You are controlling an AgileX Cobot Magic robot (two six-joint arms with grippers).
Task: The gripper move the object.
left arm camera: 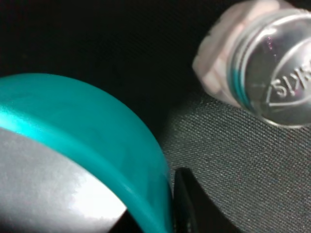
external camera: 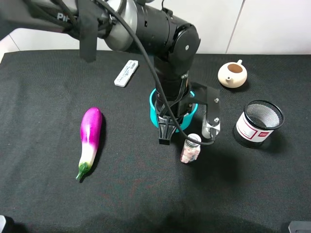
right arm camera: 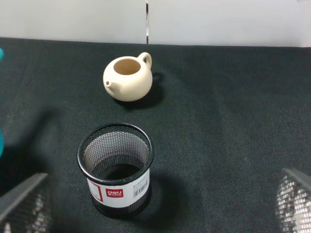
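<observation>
Touching the rim of the teal saucepan (external camera: pixel 153 109), the left gripper (external camera: pixel 165 135), nearly closed.

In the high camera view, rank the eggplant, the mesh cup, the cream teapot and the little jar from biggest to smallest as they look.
1. Eggplant and mesh cup share the top: the eggplant is longer, the cup wider, so I won't split them.
2. Then the teapot.
3. Smallest, the jar.
</observation>
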